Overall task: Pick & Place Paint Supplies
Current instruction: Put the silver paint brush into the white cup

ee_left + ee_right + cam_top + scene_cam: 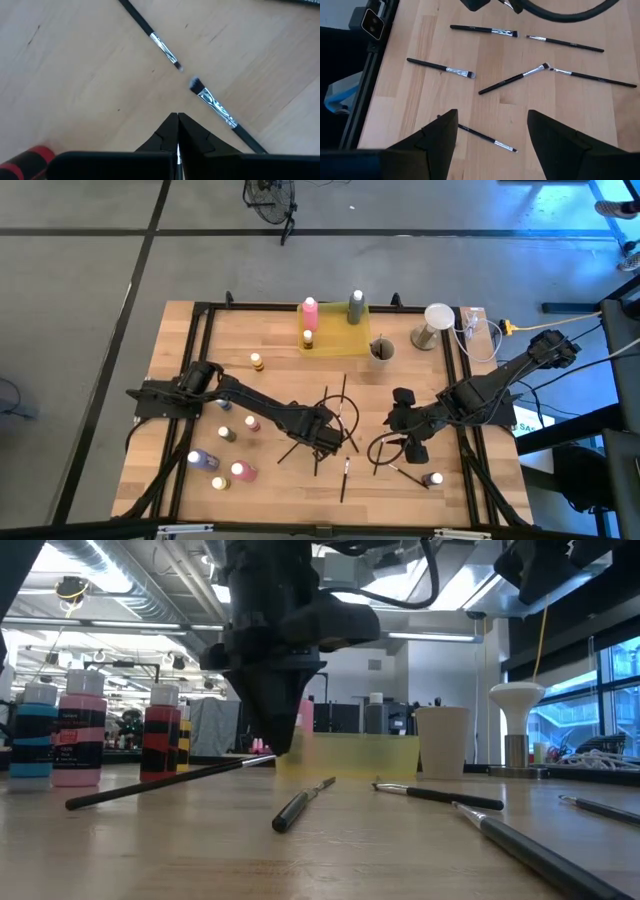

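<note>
Left wrist view puts you right over the pale wooden tabletop [75, 75]: the left gripper [178, 120] has its two dark fingers pressed together with a thin brush visible between them, tips aimed down at the wood. Just beyond those tips lies a thin black-handled paintbrush with a silver ferrule and soft grey bristles [215, 107], and a second slim black brush [155, 37] lies a little farther on, its tip pointing at the first one's bristles with a small gap between them. A red-and-black bottle [27, 159] shows close beside the gripper.

In the right wrist view, your right gripper [492, 137] hangs above the table with its fingers standing wide apart and empty. One thin dark brush [487, 138] lies directly under the gap between them. Farther ahead, five more brushes are scattered, among them a short one with a pale tip [440, 67].

From the high view, both grippers sit near the table's centre, the left gripper [332, 442] among crossed brushes. Small paint bottles [215, 465] stand well behind it, toward its arm's base. Beyond both grippers, at the table's back, a translucent yellow tray [340, 342] holds a pink bottle [310, 311] and a grey bottle [357, 306], perhaps touching its back wall. A grey-beige cup [382, 349] stands just beside the tray.
</note>
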`<act>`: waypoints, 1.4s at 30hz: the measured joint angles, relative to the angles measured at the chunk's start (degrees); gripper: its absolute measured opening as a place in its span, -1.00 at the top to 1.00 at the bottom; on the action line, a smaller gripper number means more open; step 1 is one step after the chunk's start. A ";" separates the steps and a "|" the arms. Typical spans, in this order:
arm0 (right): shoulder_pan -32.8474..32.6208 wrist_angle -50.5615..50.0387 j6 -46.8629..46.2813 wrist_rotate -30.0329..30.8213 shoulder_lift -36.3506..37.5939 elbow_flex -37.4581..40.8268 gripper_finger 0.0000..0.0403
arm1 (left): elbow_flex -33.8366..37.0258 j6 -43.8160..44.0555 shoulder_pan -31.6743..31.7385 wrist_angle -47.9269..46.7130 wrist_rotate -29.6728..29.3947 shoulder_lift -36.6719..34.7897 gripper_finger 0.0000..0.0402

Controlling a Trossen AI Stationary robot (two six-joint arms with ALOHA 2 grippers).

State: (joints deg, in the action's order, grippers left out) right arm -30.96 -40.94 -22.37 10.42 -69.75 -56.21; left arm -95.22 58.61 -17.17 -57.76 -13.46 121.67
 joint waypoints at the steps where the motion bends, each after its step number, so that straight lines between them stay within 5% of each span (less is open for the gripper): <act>1: 0.00 0.14 -0.47 0.50 0.01 0.00 -0.20 | 0.00 0.04 -0.04 0.00 -0.18 0.00 0.99; 9: -2.72 19.71 -8.11 18.44 -0.31 11.17 -0.17 | 0.00 -0.30 -0.58 0.03 -1.25 0.00 0.99; 19: -7.13 69.85 -1.12 24.27 -0.34 32.34 -0.12 | 0.00 -0.90 -0.76 0.02 -1.97 0.00 0.99; 42: -6.21 88.85 6.29 28.56 -16.61 34.27 -0.12 | -7.48 -2.67 -1.20 -6.30 -9.99 -0.15 0.99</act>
State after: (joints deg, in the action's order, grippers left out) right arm -37.17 47.92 -16.08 38.97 -86.36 -21.93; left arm -102.69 55.94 -18.37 -64.05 -23.45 121.51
